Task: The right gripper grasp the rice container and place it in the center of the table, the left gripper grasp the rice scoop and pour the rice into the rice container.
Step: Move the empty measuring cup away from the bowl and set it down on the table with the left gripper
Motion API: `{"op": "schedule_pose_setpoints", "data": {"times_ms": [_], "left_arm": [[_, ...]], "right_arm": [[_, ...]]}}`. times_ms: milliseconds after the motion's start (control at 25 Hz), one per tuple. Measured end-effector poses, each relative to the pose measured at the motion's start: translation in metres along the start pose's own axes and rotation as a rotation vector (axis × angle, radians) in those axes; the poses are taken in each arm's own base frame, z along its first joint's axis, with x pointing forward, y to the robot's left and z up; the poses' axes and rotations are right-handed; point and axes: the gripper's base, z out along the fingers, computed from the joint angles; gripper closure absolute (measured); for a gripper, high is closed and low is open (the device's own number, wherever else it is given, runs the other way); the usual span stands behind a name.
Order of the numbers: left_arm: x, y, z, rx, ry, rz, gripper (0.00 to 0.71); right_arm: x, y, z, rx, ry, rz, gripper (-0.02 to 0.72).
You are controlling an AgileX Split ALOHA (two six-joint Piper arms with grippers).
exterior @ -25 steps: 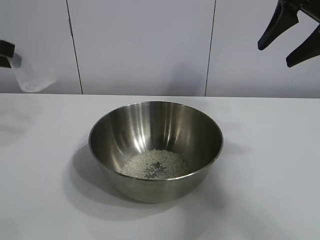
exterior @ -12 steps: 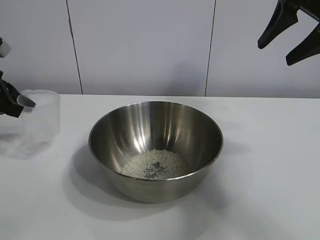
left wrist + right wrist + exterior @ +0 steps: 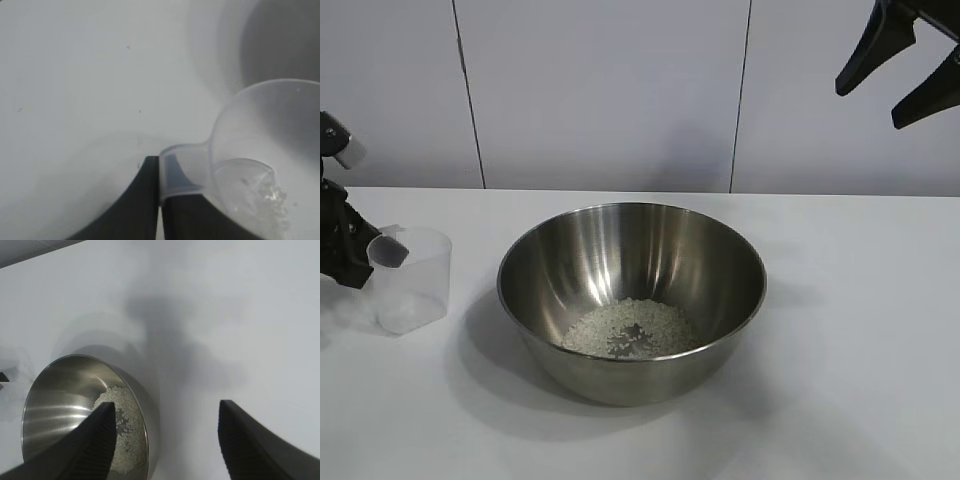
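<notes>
Lowered since 1 second ago, the scoop (image 3: pixel 412 278) now stands upright on the table (image 3: pixel 860 330), just left of the bowl (image 3: pixel 631 298), its handle tab clamped in the left gripper (image 3: pixel 365 262). Rice (image 3: pixel 631 327) lies in the bowl at table centre. Right gripper (image 3: pixel 897 85) hangs high, fingers apart, empty.

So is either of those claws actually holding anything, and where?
Yes. The left gripper is shut on the rice scoop, pinching its short handle tab. The right gripper hangs open, holding nothing.
</notes>
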Motion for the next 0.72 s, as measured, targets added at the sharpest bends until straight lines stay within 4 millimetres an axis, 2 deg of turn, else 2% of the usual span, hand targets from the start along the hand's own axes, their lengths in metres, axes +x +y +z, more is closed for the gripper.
{"op": "schedule_pose_setpoints", "data": {"times_ms": [160,240,320,520,720], "left_arm": [[0.0000,0.0004,0.0003,-0.001,0.000,-0.001,0.702],[0.0002,0.0005,0.0003,-0.003,0.002,-0.008,0.673],[0.0007,0.0008,0.0002,-0.007,0.007,-0.016,0.605],[0.0041,0.0033,0.0001,-0.034,0.044,-0.036,0.380],[0.0066,0.0053,-0.0001,-0.057,0.072,-0.052,0.332]], "right_arm": [[-0.0002,0.0000,0.0000,0.000,-0.002,0.000,0.291],[-0.0002,0.0000,0.0000,0.000,-0.002,0.000,0.291],[-0.0002,0.0000,0.0000,0.000,-0.002,0.000,0.291],[-0.0003,0.0000,0.0000,0.000,-0.003,-0.001,0.291],[-0.0003,0.0000,0.0000,0.000,-0.003,-0.004,0.291]]}}
